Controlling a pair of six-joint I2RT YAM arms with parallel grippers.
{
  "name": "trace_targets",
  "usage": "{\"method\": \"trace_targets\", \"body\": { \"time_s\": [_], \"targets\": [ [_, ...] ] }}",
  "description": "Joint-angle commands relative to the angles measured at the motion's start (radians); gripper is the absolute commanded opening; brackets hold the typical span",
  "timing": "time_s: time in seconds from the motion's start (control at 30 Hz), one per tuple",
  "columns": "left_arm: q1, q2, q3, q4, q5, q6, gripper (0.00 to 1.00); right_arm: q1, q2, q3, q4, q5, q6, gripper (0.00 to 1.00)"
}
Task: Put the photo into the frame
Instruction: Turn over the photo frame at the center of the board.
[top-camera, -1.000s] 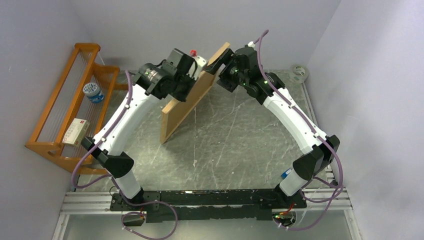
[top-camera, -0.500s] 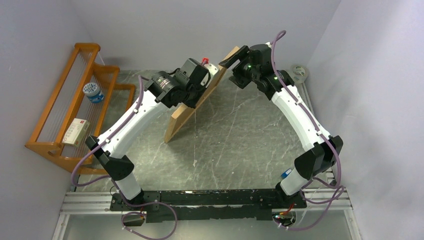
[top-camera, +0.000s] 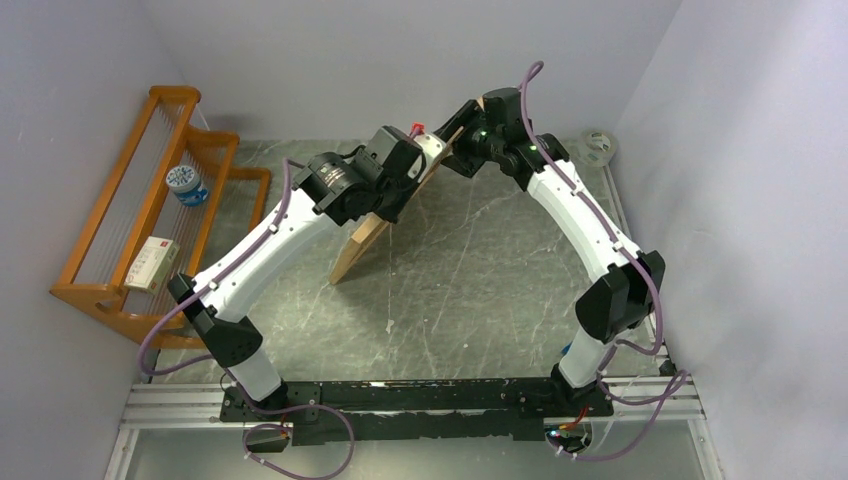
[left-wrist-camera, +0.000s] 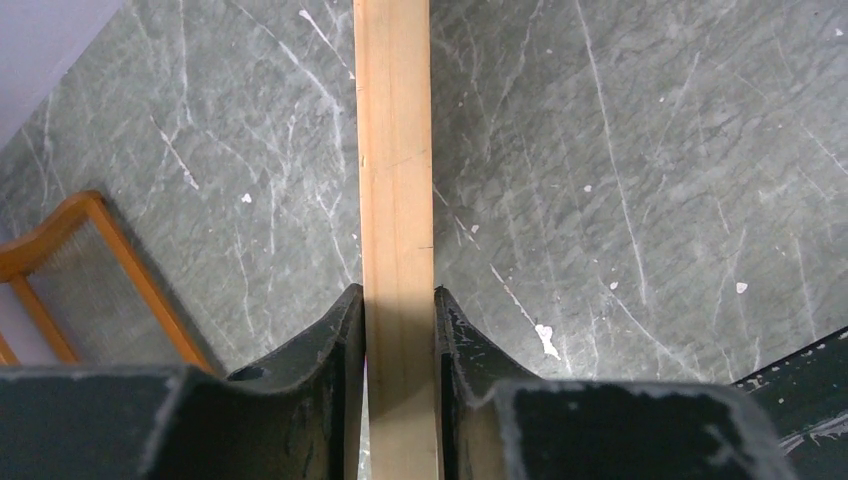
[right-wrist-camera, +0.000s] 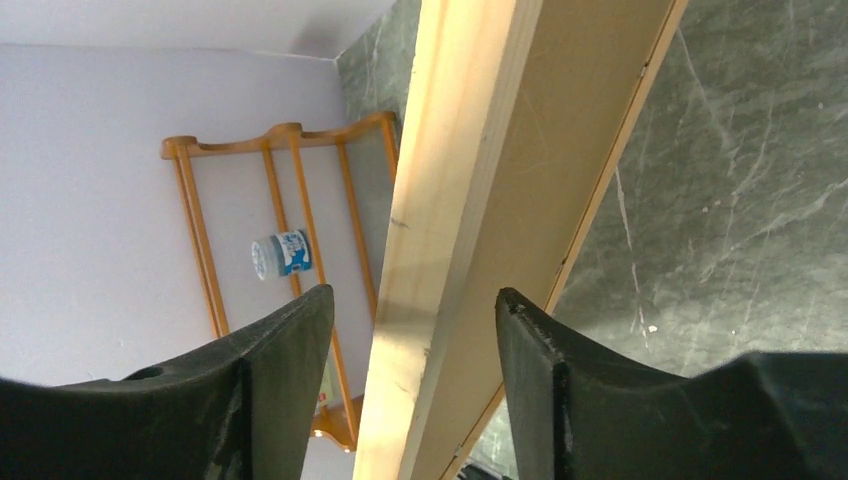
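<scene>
Left tool (left-wrist-camera: 398, 305): pinching the frame (left-wrist-camera: 395, 150) edgewise.
Right tool (right-wrist-camera: 412, 300): spread, straddling the same edge.
Doing well: centring before closing evenly.

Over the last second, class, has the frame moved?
Yes. The frame has shifted slightly right, away from the orange rack, and turned more edge-on to the top camera.

Open tabletop (top-camera: 480, 290) is seen across centre and lower right. Upper centre is blocked by the tilted frame (top-camera: 360, 248); left edge by the orange rack (top-camera: 105, 250).
</scene>
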Motion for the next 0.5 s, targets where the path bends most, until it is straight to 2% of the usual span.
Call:
{"method": "trace_targets", "body": {
  "time_s": [0.0, 0.1, 0.27, 0.37, 0.47],
  "targets": [
    [-0.013, -0.016, -0.030, 0.026, 0.174, -0.030, 0.29, 0.000, -0.005, 0.053, -0.021, -0.036, -0.037, 0.59],
    [-0.014, -0.031, -0.052, 0.036, 0.214, -0.027, 0.38, -0.007, -0.026, 0.027, -0.016, -0.035, -0.045, 0.45],
    [-0.015, -0.074, -0.108, 0.073, 0.316, -0.012, 0.68, -0.025, -0.058, -0.025, 0.006, -0.054, -0.065, 0.24],
    [-0.013, -0.108, -0.118, 0.113, 0.383, -0.029, 0.83, -0.043, -0.096, -0.097, 0.047, -0.088, -0.091, 0.20],
    [-0.013, -0.136, -0.093, 0.151, 0.449, -0.083, 0.90, -0.077, -0.163, -0.215, 0.129, -0.145, -0.147, 0.19]
  ]
}}
